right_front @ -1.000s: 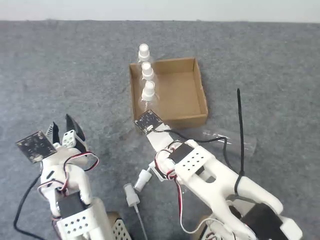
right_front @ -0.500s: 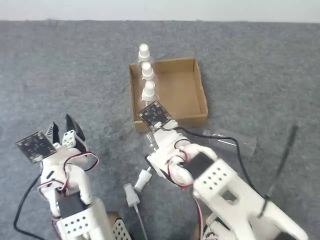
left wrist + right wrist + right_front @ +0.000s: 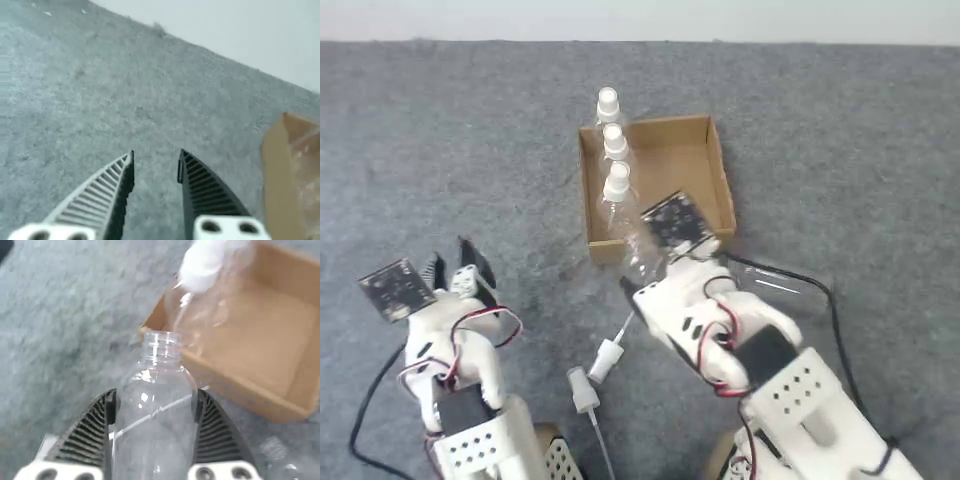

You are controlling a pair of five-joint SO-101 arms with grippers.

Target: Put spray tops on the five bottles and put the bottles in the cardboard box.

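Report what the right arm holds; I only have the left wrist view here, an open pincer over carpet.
Observer: The right pincer is shut on an uncapped clear bottle, close to the cardboard box.
Operator: Count the finished ones.
Observer: Three capped bottles stand in a row along one side wall of the box.
Operator: Find me the loose tops.
Observer: Two spray tops lie on the carpet between the arms.
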